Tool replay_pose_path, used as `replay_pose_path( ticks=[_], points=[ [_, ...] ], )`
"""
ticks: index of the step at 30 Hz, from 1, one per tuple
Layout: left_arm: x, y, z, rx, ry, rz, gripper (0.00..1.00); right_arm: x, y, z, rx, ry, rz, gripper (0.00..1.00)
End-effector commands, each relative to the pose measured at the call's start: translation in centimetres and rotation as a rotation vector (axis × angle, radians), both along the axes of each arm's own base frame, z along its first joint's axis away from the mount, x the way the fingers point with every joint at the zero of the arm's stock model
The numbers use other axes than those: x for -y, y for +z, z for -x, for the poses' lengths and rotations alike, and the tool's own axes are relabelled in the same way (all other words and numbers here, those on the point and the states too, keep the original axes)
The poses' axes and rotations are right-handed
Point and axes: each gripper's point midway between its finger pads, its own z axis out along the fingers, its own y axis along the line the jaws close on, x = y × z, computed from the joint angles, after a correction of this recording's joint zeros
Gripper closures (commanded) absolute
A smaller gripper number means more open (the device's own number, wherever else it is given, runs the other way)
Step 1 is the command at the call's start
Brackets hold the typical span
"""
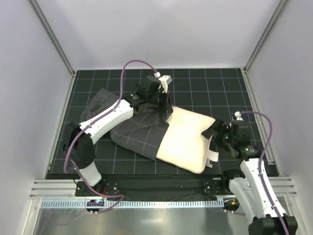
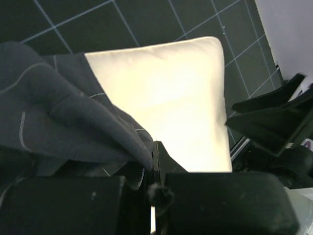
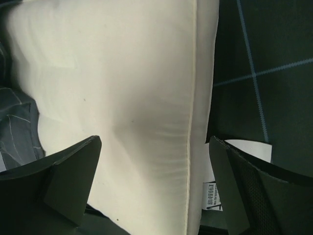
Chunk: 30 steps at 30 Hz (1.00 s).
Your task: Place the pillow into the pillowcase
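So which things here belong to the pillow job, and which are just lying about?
Job:
- pillow, partly inside the pillowcase
- left gripper, shut on the pillowcase's edge
- right gripper, open over the pillow's bare end

Not the job:
- black grid mat
- purple cables
- metal rail

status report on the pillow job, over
Left gripper jaws shut on pillowcase edge. Right gripper jaws open over pillow, partly inside. Nothing blocking seen.
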Motion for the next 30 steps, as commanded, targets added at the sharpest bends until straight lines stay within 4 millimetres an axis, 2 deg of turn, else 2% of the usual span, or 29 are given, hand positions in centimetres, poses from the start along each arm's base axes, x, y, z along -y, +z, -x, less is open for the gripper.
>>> replay_pose_path(
  ticks=[1,2,4,5,6,7,8,9,11,12,13,14,15,16,18,19,20,21,22,23,24,25,27,28,29,30],
  points=[
    [2.0,3.3,0.7,0.020,-0.061,0.038,1.00,-1.3,-0.9,-0.3,0.030,-0.012,-0.107,0.00],
    [2.9,4.5,0.9,0.042,-0.072,0.047,1.00,-2.2,-1.9,-0.2,0.018,0.013,-0.159,0.00],
    [3.5,3.6,1.6,0.015,-0.089,-0.001,1.00,-3.4,-2.8,-0.2,0.008,0.049,-0.226,0.00],
    [4.7,5.0,2.3,0.038,-0.114,0.008,1.00,-3.8,-3.3,-0.6,0.025,0.056,-0.260,0.00],
    [5.1,4.9,2.5,0.043,-0.120,-0.008,1.00,-4.8,-3.8,-0.3,0.005,0.099,-0.306,0.02],
    [5.6,4.3,2.9,0.025,-0.128,-0.026,1.00,-5.3,-3.2,-1.0,0.056,0.125,-0.330,0.05],
    [6.2,4.2,3.3,0.019,-0.132,-0.025,1.00,-5.9,-3.6,-0.8,0.048,0.141,-0.365,0.22],
    [7.2,4.3,4.3,0.015,-0.155,-0.018,1.00,-6.7,-3.2,-0.8,0.058,0.177,-0.397,0.33],
    [8.5,3.6,5.3,-0.012,-0.170,-0.012,1.00,-7.8,-1.7,-1.4,0.127,0.226,-0.418,0.58],
    [9.5,3.6,6.3,-0.015,-0.194,-0.005,1.00,-8.1,-1.1,-1.6,0.144,0.229,-0.431,0.83],
    [10.2,3.5,6.7,-0.023,-0.204,0.001,1.00,-8.5,-0.3,-1.8,0.167,0.242,-0.436,0.91],
    [10.8,2.9,7.1,-0.036,-0.217,-0.005,1.00,-9.2,0.6,-1.8,0.193,0.269,-0.441,0.96],
    [11.4,2.8,7.6,-0.053,-0.225,0.001,1.00,-9.5,2.0,-2.3,0.228,0.279,-0.439,0.96],
    [12.5,3.5,8.7,-0.055,-0.259,0.024,1.00,-9.8,3.1,-2.5,0.258,0.289,-0.438,0.96],
    [14.0,3.0,9.7,-0.085,-0.288,0.036,1.00,-10.6,5.7,-2.8,0.317,0.323,-0.440,0.96],
    [15.1,4.3,10.9,-0.082,-0.328,0.070,1.00,-10.8,6.6,-2.9,0.336,0.330,-0.438,0.96],
    [16.0,3.6,11.4,-0.101,-0.350,0.067,1.00,-11.4,8.3,-3.0,0.369,0.352,-0.445,0.96],
    [16.5,4.2,11.9,-0.111,-0.363,0.085,1.00,-11.5,9.2,-3.1,0.386,0.358,-0.445,0.96],
    [17.3,5.9,12.3,-0.106,-0.386,0.124,1.00,-11.6,9.8,-3.1,0.396,0.366,-0.438,0.96],
    [17.7,6.6,12.7,-0.121,-0.411,0.146,1.00,-11.6,12.1,-3.3,0.448,0.379,-0.430,0.96],
    [17.6,7.3,12.8,-0.127,-0.412,0.146,1.00,-11.4,12.3,-3.2,0.428,0.373,-0.407,0.96],
    [17.7,10.5,12.6,-0.076,-0.414,0.195,1.00,-11.1,15.4,-3.4,0.504,0.390,-0.371,0.96],
    [16.6,13.2,12.2,-0.035,-0.379,0.202,1.00,-10.5,17.0,-3.2,0.507,0.371,-0.326,0.96],
    [16.0,16.2,11.7,0.007,-0.364,0.252,1.00,-10.1,20.3,-3.1,0.581,0.378,-0.294,0.96],
    [14.9,18.9,11.8,0.035,-0.351,0.298,1.00,-9.8,21.5,-3.0,0.599,0.370,-0.276,0.96],
    [14.2,20.4,11.8,0.045,-0.342,0.328,1.00,-9.7,22.2,-2.7,0.592,0.373,-0.266,0.96]
  ],
)
